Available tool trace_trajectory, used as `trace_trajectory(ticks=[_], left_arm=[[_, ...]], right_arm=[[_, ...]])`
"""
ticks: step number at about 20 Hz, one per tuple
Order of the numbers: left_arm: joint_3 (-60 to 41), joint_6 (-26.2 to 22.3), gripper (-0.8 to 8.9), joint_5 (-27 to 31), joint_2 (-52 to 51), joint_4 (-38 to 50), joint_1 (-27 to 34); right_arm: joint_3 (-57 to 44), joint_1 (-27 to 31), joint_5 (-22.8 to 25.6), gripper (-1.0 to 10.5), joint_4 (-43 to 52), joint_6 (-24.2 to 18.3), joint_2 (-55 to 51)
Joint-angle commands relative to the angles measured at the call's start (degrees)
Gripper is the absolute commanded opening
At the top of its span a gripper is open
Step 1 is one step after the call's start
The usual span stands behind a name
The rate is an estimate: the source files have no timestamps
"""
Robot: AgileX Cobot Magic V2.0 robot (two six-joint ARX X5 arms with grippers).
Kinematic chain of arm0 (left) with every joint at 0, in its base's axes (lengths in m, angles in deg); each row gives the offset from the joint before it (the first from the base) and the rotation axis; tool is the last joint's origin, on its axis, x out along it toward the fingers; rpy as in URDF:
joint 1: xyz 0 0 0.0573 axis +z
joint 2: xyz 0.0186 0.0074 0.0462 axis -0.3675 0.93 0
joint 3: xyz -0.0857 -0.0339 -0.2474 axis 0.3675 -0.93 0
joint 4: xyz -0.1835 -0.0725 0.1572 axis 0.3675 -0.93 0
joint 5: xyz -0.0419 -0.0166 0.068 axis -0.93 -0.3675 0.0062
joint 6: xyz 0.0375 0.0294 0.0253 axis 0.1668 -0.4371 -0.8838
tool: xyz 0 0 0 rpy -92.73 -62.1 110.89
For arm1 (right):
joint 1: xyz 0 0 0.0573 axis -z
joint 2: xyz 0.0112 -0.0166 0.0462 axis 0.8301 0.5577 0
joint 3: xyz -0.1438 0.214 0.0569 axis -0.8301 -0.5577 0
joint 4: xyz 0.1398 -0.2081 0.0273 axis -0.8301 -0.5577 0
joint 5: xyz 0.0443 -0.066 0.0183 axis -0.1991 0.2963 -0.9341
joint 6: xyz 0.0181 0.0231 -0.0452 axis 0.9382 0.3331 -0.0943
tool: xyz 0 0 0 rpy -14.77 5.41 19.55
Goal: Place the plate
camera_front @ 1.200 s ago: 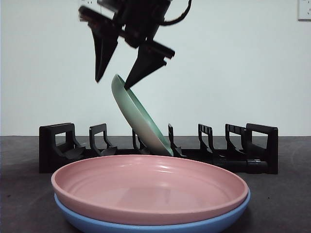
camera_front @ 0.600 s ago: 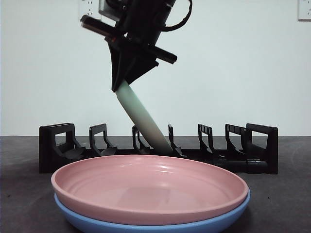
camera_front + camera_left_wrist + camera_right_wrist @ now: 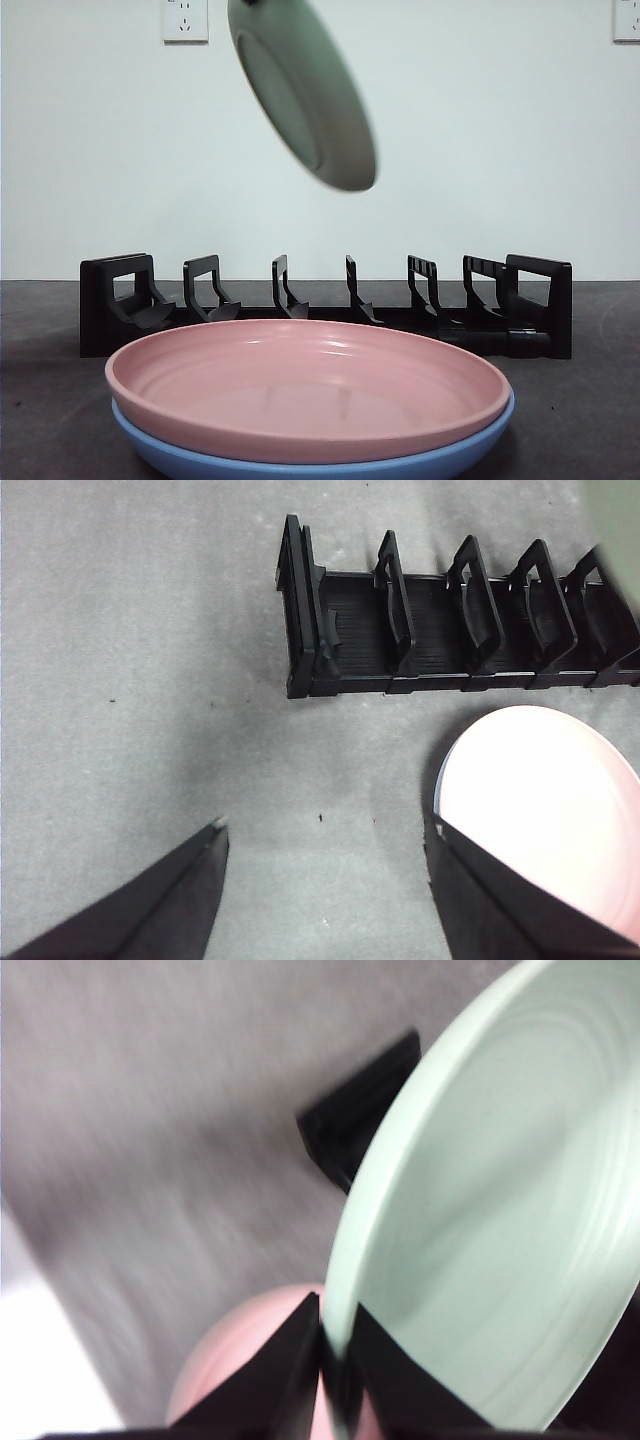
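Front view, plate: the green plate hangs tilted high in the air, well above the black rack; its top rim runs out of the picture, so the gripper holding it is out of sight here.
Front view, rack: every slot stands free, dividers upright in a row across the table.
Front view, foreground: a pink plate sits stacked on a blue plate, just in front of the rack.
Left wrist view, gripper: the left gripper hovers with jaws spread wide and nothing between them, over bare grey table.
Left wrist view, surroundings: the rack's end lies ahead of this gripper and the pink plate sits by one jaw; this arm looks to be waiting.
Right wrist view, gripper: the right gripper is clamped on the green plate's rim, with the plate stretching away from the jaws.
Right wrist view, below: a dark piece of rack and a sliver of pink plate show past the rim; the picture is blurred.
Key relation: the rack lies well below the held plate, as the right arm has just lifted it up out of a gap between dividers.
Room: open air all around; the stacked plates crowd the near side.
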Motion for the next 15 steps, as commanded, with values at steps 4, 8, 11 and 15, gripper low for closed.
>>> trace_trajectory(ticks=[4, 8, 11, 15], left_arm=[[1.2, -0.3, 3.10, 0.5, 0.3, 0.4, -0.2], [1.2, -0.3, 3.10, 0.5, 0.3, 0.4, -0.2], [1.2, -0.3, 3.10, 0.5, 0.3, 0.3, -0.2], [1.2, -0.3, 3.10, 0.5, 0.3, 0.3, -0.2]], right_arm=[[-9.2, -9.9, 13.9, 0.1, 1.4, -9.6, -7.4], [-25.9, -17.6, 18.5, 0.1, 9.7, -9.4, -15.2], [-33.1, -22.3, 21.0, 0.1, 11.0, -8.8, -17.5], [-37.5, -25.1, 27.2, 0.1, 12.9, -10.2, -17.4]])
